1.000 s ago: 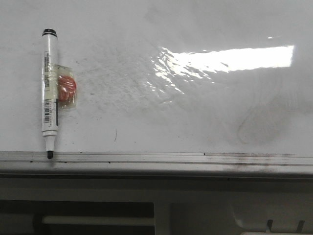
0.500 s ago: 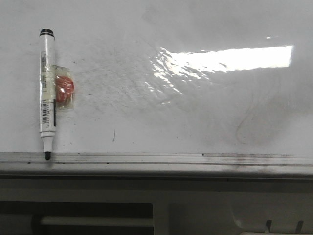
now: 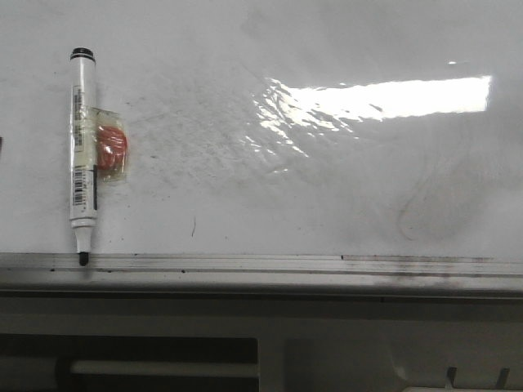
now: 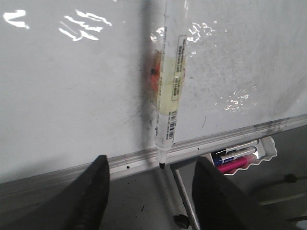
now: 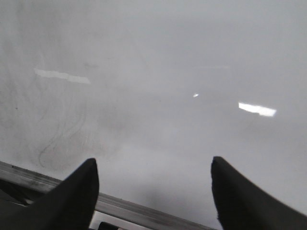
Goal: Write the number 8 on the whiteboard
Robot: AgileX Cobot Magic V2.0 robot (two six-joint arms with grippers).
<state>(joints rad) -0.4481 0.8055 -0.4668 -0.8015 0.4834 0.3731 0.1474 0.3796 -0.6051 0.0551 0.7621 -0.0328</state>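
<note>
1. The whiteboard [image 3: 327, 188] fills most of the front view. It is shiny and white, with grey smudges, little dark specks and a bright patch of glare [image 3: 384, 98].
2. A silver metal strip [image 3: 261, 263] runs along the near edge of the board.
3. I cannot see a number 8 drawn on the board. I see only faint grey rubbed-out marks, with a loopy one on the right side [image 3: 425, 212].
4. A white marker pen [image 3: 82, 155] lies on the left part of the board. Its black tip [image 3: 83, 259] is uncapped and touches the silver strip. Its black end points away from me.
5. A small orange thing in clear wrap [image 3: 111, 151] is stuck to the side of the pen.
6. My left gripper [image 4: 151, 184] hangs just in front of the pen tip. Its two dark fingers [image 4: 96, 191] are wide apart and hold nothing. The pen sits in line with the gap, but it does not touch my fingers.
7. Past the board edge, my left wrist view shows a small white tray [image 4: 268, 148] with more pens in it, one of them pink [image 4: 235, 165].
8. My right gripper [image 5: 153, 191] hangs over the right side of the board. Its fingers [image 5: 76, 196] are wide apart too, with only bare board between them.
</note>
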